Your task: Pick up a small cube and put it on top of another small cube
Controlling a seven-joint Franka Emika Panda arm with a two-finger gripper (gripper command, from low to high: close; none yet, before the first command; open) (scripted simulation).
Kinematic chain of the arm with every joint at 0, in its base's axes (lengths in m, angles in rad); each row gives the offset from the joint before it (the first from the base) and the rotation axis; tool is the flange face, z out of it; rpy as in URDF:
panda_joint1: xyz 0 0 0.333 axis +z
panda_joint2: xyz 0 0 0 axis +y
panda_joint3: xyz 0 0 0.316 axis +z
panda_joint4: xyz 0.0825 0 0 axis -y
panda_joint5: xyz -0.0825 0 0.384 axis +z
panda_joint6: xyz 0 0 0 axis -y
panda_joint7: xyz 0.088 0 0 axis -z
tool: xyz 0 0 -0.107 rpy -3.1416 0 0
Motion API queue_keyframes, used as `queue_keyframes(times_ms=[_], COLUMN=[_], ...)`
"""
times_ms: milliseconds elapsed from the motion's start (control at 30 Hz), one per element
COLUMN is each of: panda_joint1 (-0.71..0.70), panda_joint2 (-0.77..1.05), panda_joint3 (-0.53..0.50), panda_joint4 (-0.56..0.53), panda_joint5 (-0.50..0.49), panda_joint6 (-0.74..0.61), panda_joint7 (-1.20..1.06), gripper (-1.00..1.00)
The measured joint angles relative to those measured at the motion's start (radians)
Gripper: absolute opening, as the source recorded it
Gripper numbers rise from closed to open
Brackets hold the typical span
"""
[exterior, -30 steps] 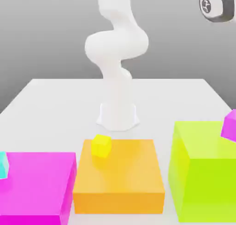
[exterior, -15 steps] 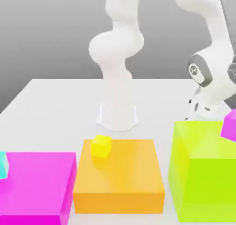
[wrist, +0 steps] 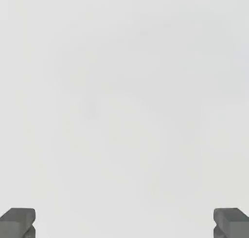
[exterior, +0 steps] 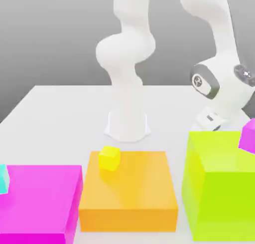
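Observation:
A small yellow cube [exterior: 109,158] rests on the far left corner of the orange block [exterior: 130,193]. At the exterior view's left edge, a small cyan cube [exterior: 3,178] sits on the magenta block [exterior: 42,200]. A small purple cube [exterior: 247,135] lies on the lime-green block [exterior: 221,188] at the exterior view's right edge. My hand [exterior: 211,119] hangs low behind the green block's far edge, to the left of the purple cube. In the hand view my gripper [wrist: 124,225] is open, both fingertips [wrist: 18,221] wide apart over bare white table, nothing between them.
The arm's white base [exterior: 128,123] stands on the white table [exterior: 64,118] behind the orange block. The three big blocks line the table's front, the green one the tallest. My forearm and wrist [exterior: 219,83] lean down above the green block's far side.
The arm has swung down from the upper right; over the last half second the wrist has shifted left and lower behind the green block. No cube has moved.

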State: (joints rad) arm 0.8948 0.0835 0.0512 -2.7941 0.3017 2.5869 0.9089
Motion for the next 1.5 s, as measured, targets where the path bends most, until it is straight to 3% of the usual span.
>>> queue_keyframes(times_ms=[400, 700, 733, 967, 1200, 1367, 1500], panda_joint1=[-0.119, -0.146, -0.150, -0.152, -0.134, -0.048, -0.052], panda_joint2=[-0.064, 0.179, 0.206, 0.207, -0.020, -0.110, -0.159], panda_joint3=[-0.121, -0.070, -0.066, -0.064, -0.095, -0.044, -0.044], panda_joint4=[-0.007, 0.003, 0.008, 0.008, -0.033, 0.113, 0.241], panda_joint5=[-0.277, -0.227, -0.226, -0.228, -0.285, -0.339, -0.359], panda_joint6=[0.269, 0.468, 0.489, 0.492, 0.310, 0.272, 0.150], panda_joint7=[0.571, 0.626, 0.625, 0.627, 0.670, 0.732, 0.781], gripper=[0.00, 0.00, -1.00, -1.00, -1.00, -1.00, -1.00])
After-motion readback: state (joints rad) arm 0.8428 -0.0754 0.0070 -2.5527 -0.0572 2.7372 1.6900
